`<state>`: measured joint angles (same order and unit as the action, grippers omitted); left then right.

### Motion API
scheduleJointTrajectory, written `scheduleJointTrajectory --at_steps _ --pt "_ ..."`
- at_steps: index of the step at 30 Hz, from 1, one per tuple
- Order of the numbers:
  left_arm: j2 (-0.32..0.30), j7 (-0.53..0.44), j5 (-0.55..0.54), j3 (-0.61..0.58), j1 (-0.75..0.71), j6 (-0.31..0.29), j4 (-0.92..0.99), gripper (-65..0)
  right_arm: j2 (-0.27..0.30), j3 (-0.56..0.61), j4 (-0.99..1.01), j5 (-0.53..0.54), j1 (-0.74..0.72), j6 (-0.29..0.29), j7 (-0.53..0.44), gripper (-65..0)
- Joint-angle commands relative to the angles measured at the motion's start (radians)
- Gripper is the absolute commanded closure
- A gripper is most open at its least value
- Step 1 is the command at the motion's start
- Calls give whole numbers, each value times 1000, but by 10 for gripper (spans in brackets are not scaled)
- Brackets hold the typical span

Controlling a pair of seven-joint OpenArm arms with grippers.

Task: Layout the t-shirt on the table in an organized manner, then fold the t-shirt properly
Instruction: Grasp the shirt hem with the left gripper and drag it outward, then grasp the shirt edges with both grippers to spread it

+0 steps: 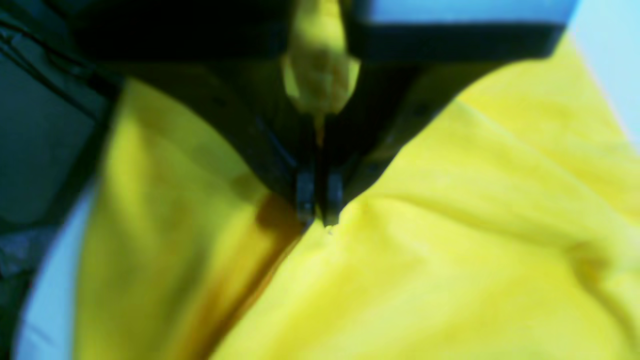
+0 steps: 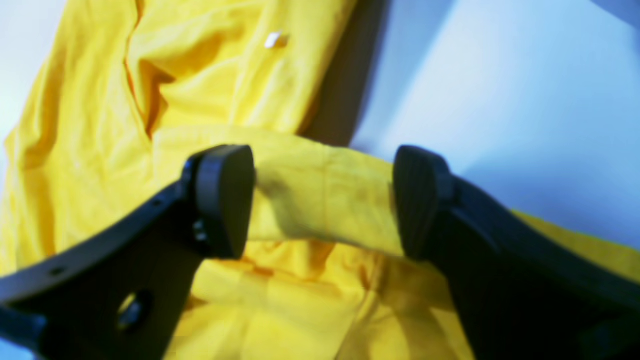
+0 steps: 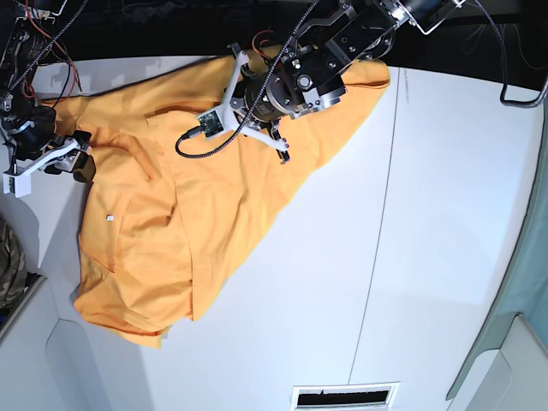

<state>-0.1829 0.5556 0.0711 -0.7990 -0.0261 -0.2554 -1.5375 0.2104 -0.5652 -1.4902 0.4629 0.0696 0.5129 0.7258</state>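
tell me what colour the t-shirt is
Orange-yellow all over, on the visible side; the t-shirt shows best in the base view.

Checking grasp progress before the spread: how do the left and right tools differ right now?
The left tool is shut, pinching t-shirt fabric; the right tool stands open, a fold between its pads, ungripped. Left works the shirt's middle, right its edge. Both are black and at the shirt.

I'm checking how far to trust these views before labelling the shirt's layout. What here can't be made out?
- t-shirt lettering: no view shows it; only plain fabric faces up.
- Lower hem: base view, folded under itself.
- How much cloth the left gripper pinches: left wrist view, blurred, jaws cover it.
- Small white tag: right wrist view, too small to read.
- right gripper contact with the fold: unclear.
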Motion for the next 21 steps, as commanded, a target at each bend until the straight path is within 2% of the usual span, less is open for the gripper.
scheduleJointTrajectory --at_steps 1,4,7,10,15,18,21 --pt "5 -4 1 3 32 22 -27 0 14 -3 -15 16 -9 7 -23 -430" --pt "-1 33 1 17 72 43 -55 0 14 -4 -15 15 -8 7 -23 -430" --pt "-4 48 1 93 99 42 -61 0 14 -4 -15 14 -8 7 -23 -430" --pt "-28 50 1 229 126 42 -61 0 14 -4 -15 7 -8 7 -23 -430" --pt "-123 47 -7 509 179 43 -42 0 14 -4 -15 8 -8 7 -23 -430" --pt "-186 46 -87 650 192 50 2 0 14 -4 -15 10 -8 7 -23 -430" --pt "-233 47 -191 723 186 15 54 -220 14 -3 -15 35 -9 7 -23 -430"
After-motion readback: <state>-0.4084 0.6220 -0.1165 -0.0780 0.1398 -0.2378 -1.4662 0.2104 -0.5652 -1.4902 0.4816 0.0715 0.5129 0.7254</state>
